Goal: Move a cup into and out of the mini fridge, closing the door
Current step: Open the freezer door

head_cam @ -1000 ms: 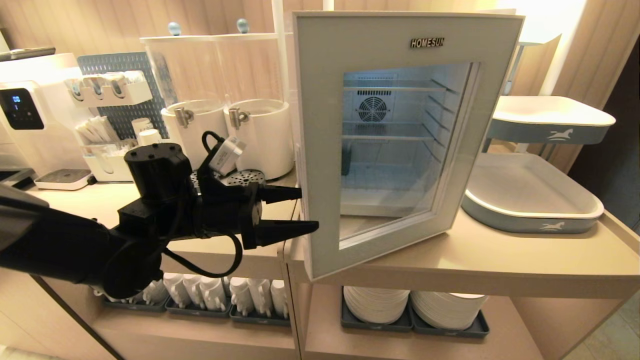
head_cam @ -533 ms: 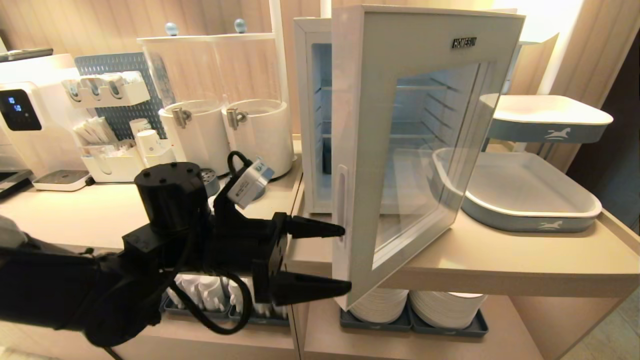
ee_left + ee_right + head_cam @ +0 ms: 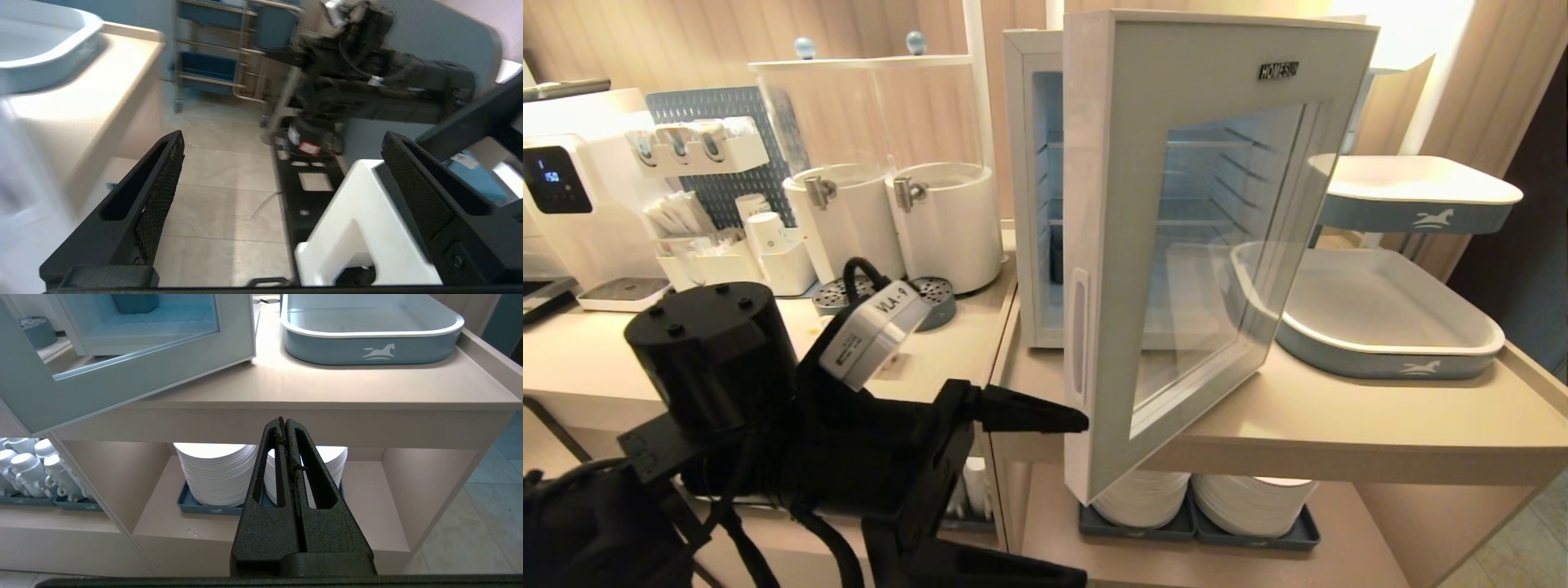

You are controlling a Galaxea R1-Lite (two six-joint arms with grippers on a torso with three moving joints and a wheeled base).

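Door ajar, my left hand (image 3: 1078, 498) released.
The door (image 3: 1111, 245) stood upright beside my spread fingertips, swung out from the mini fridge (image 3: 1023, 163); my right hand (image 3: 284, 424) was clenched.

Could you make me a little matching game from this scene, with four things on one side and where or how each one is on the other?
Things:
1. door
2. left gripper
3. right gripper
4. stacked white plates

States or places:
A. on the shelf under the counter, in a blue tray
B. swung partly open, hinged on its right side
C. fingers pressed together, holding nothing
D. fingers spread wide, beside the door's free edge

Pairs: 1-B, 2-D, 3-C, 4-A
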